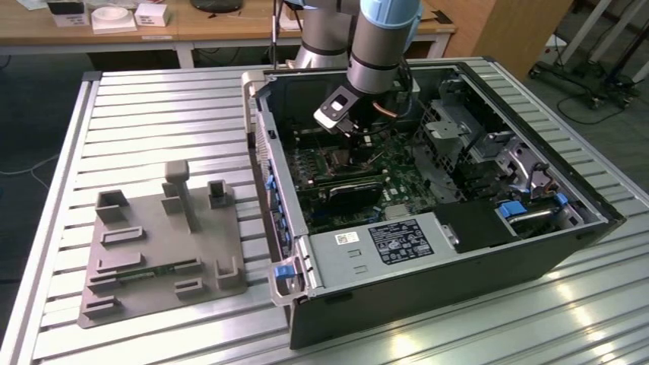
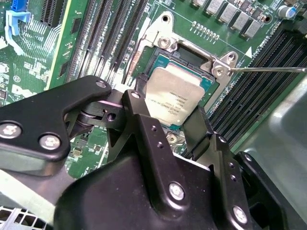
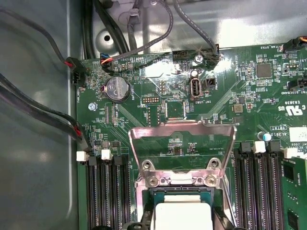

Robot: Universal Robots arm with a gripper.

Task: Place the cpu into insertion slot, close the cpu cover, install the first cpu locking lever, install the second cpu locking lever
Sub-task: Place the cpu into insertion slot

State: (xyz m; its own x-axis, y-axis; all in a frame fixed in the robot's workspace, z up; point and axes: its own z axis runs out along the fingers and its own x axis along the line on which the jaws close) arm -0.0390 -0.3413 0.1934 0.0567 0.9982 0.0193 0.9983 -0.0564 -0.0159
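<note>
Plainly, the exterior view has the black gripper [image 1: 354, 137] inside the black computer case [image 1: 426, 298]; in the second wrist view it clamps the small silver-topped square cpu [image 2: 173, 98], tilted just over the dark-framed square insertion slot [image 2: 186, 58]; in the first wrist view the thin silver cpu cover [image 3: 182, 124] stands open.

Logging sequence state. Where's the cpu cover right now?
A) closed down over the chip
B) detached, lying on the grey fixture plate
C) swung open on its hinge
C: in the first wrist view the cpu cover stands swung up, and in the second wrist view the insertion slot lies uncovered with the cpu in the gripper over it.
</note>
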